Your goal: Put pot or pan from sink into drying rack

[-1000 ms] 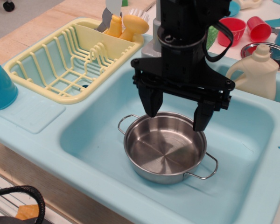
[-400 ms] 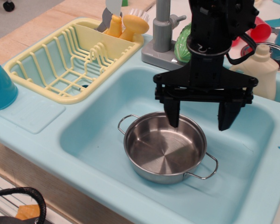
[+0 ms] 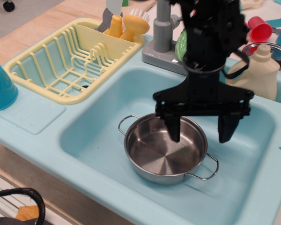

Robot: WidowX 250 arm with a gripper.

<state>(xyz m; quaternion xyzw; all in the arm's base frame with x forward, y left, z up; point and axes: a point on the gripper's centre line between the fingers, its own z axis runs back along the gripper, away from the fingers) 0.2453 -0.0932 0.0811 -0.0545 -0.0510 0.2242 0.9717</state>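
Note:
The shiny stainless-steel pot (image 3: 161, 154) with two wire loop handles sits upright in the light-blue sink (image 3: 93, 129), near its front. My black gripper (image 3: 200, 132) is open and hangs over the pot's right side. One finger (image 3: 173, 130) is above the inside of the pot near the far rim, and the other is outside the rim to the right. It holds nothing. The pale yellow drying rack (image 3: 61, 63) stands at the upper left beside the sink, and its ribbed part holds no dishes.
Yellow brushes (image 3: 126, 23) stand in the rack's utensil compartment. A grey faucet (image 3: 163, 33) rises behind the sink. A cream bottle (image 3: 260, 70), red cups (image 3: 260, 28) and a silver lid (image 3: 277, 52) are at the back right. A teal bowl (image 3: 0, 89) sits at far left.
My gripper has moved to the right across the pot and then dropped lower, so one finger is now above the inside of the pot and the other outside its right rim. The pot has not moved.

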